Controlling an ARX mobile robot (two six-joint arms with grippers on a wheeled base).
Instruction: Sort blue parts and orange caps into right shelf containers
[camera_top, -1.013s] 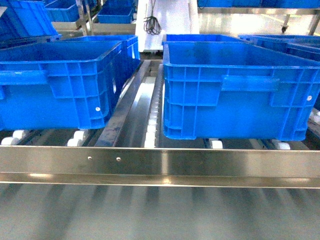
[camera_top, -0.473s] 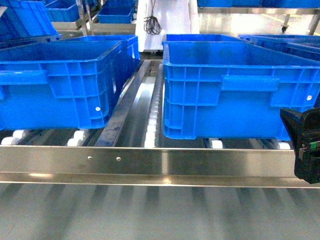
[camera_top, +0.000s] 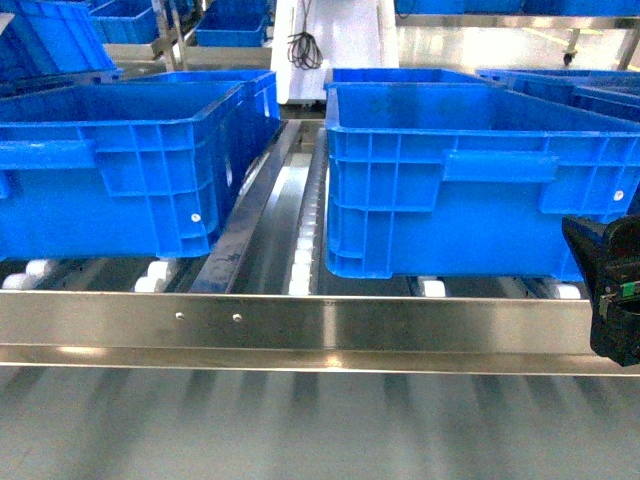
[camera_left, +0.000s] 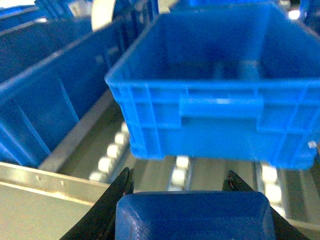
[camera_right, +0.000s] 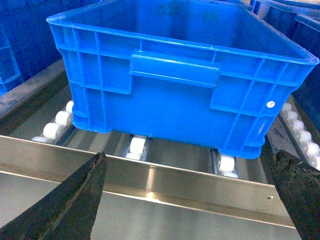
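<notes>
Right now my left gripper (camera_left: 180, 200) is clenched on a blue part (camera_left: 195, 215), just short of the shelf's front rail (camera_top: 300, 325), facing the right crate (camera_top: 470, 180). It looks light, rigid, slick plastic; I'd pinch its flat sides. My right gripper (camera_right: 190, 195) hangs released, holding nothing.

matte black right gripper (camera_top: 612, 290) with small green marking; broad tapered black fingers (camera_right: 70, 205).

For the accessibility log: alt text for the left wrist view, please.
The left pincer grips a blue part at the frame's bottom, facing a large blue crate on white rollers. Another crate stands to its left, beyond a steel rail.
</notes>
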